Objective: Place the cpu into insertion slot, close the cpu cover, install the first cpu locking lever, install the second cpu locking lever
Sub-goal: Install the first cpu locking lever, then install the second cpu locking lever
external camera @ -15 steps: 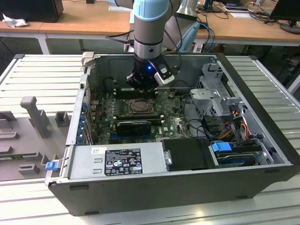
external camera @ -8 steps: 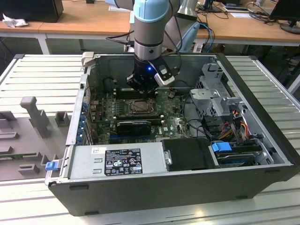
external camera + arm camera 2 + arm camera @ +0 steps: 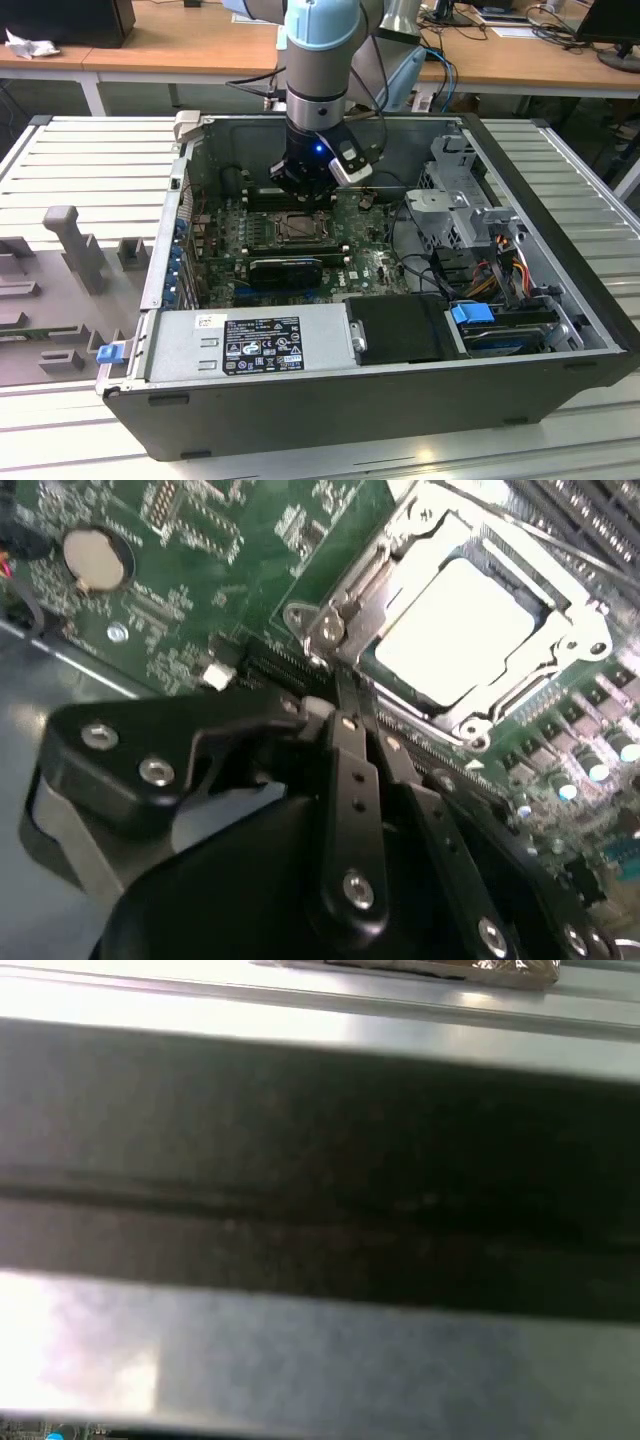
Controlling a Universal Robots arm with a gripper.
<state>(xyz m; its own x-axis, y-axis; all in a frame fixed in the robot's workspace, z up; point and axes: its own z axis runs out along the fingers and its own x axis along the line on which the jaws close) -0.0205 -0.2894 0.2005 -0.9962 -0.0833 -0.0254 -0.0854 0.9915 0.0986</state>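
The cpu (image 3: 455,630) sits in the insertion slot (image 3: 375,660) with the cpu cover (image 3: 570,615) lowered over it. At the socket's 1 o'clock corner, the pincer (image 3: 345,712) is clenched and empty. Lever status cannot be determined.

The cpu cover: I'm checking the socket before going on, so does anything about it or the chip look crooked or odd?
Nothing stands out. In the second wrist view the cpu lies flat and square in the insertion slot, and the cpu cover is down around it, framing it evenly. The gripper sits beside the socket's corner.
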